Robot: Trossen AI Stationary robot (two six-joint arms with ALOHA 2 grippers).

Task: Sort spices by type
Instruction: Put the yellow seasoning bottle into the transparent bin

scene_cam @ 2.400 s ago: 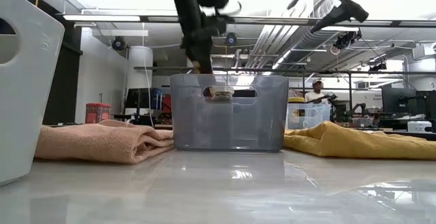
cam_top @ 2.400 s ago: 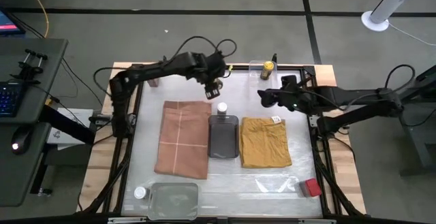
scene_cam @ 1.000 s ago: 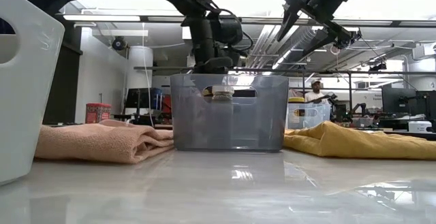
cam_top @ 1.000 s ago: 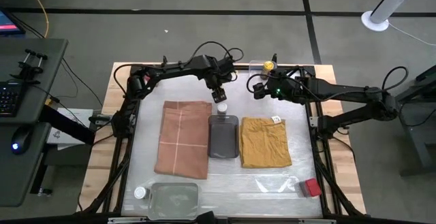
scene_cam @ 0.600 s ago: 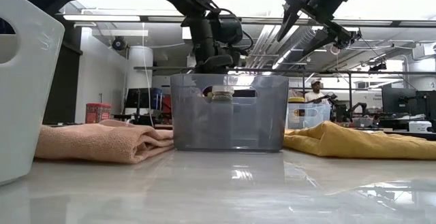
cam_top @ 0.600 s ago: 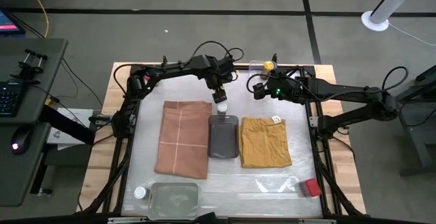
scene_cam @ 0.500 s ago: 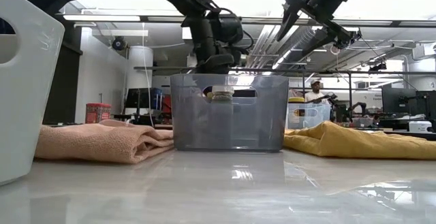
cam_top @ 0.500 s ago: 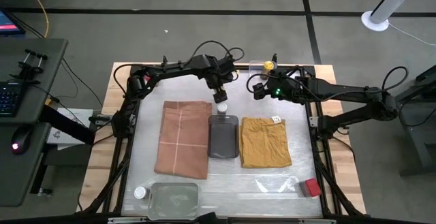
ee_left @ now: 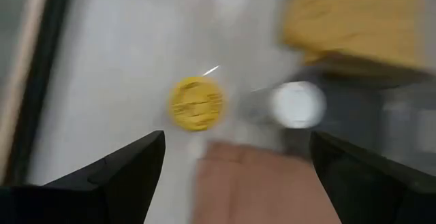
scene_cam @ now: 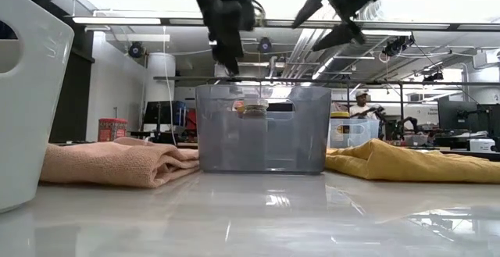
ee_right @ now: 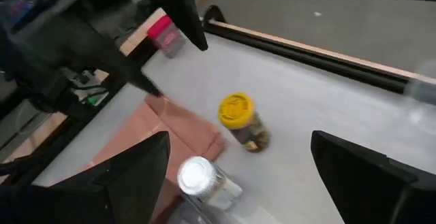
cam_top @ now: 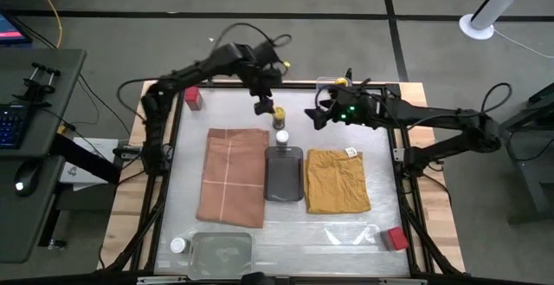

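Note:
A yellow-capped jar (cam_top: 279, 113) stands upright on the table near the far edge, with a white-capped jar (cam_top: 281, 136) just nearer, by the dark grey tray (cam_top: 284, 174). My left gripper (cam_top: 262, 105) hangs open above and slightly left of them, and its wrist view looks down on the yellow cap (ee_left: 195, 103) and the white cap (ee_left: 298, 104). My right gripper (cam_top: 317, 117) hovers open to their right and sees the same yellow-capped jar (ee_right: 238, 118). One red tin (cam_top: 192, 97) stands at the far left, another (cam_top: 396, 238) at the near right. A second white-capped jar (cam_top: 177, 245) stands near left.
A folded pink towel (cam_top: 234, 177) lies left of the grey tray and a yellow one (cam_top: 337, 181) lies right of it. A clear tray (cam_top: 222, 252) sits at the near edge. Another clear tray (scene_cam: 351, 132), at the far right, holds a yellow-capped jar (scene_cam: 341, 115).
My left gripper has risen slightly. The yellow-capped jar now stands uncovered where the gripper was. My right gripper has moved slightly toward the table's left.

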